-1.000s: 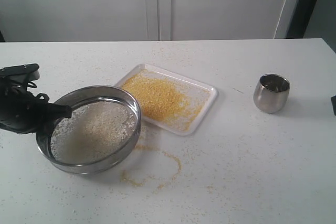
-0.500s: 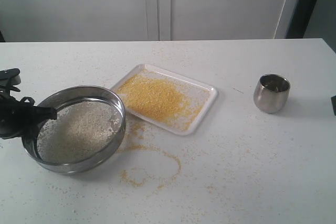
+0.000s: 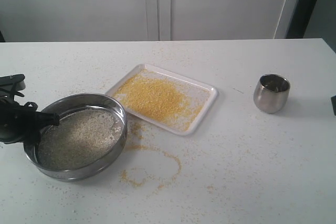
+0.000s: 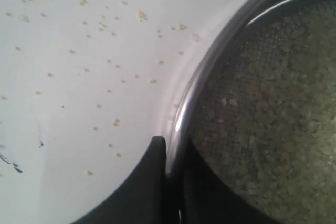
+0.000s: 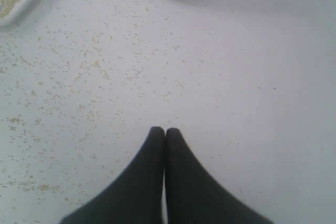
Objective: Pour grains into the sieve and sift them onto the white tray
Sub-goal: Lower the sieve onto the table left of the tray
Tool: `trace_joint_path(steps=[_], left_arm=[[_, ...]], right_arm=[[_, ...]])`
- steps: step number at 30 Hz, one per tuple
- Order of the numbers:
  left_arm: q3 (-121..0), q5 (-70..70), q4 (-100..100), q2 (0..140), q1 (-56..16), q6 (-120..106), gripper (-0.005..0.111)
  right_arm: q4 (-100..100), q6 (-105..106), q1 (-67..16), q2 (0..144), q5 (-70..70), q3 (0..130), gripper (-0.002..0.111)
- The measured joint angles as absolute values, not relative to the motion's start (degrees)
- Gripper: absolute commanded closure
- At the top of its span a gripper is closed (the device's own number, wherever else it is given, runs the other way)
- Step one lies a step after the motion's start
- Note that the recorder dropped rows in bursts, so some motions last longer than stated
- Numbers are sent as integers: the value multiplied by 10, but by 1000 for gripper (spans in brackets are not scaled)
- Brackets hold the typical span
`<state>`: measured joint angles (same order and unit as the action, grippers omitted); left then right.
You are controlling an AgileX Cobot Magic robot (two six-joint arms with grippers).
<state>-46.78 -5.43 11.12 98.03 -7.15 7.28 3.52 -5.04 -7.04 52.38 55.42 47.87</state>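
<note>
Exterior view, first voice: "Left gripper (image 3: pixel 50 120) pinches the left rim of the sieve (image 3: pixel 79 174), near left, just beside the white tray (image 3: pixel 202 94); right gripper (image 5: pixel 165 132) closed on nothing."

Second voice: "Stiff, slick steel, probably light; the thin rim suits a pinch; loose grains (image 3: pixel 79 137) will shift."

A pale counter (image 3: pixel 252 171) lies in soft, even light. Behind it stand white panels (image 3: pixel 226 3), perhaps cabinet doors.
</note>
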Motion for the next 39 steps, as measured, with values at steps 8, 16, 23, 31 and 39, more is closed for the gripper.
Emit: trace_joint_path(steps=[8,16,23,31,39], left_arm=[[-468,-54,113,980,-72,61,107],[-468,-53,115,980,-72,57,91],[-468,-51,121,981,-72,57,52],[-468,-51,121,981,-72,57,46],[-468,-51,121,980,-72,57,46]], right_arm=[[35,-50,-70,524,554,479,108],[35,-50,-70,524,554,479,108],[35,-50,-70,524,554,479,108],[35,-50,-70,524,554,479,108],[35,-50,-70,524,554,479,108]])
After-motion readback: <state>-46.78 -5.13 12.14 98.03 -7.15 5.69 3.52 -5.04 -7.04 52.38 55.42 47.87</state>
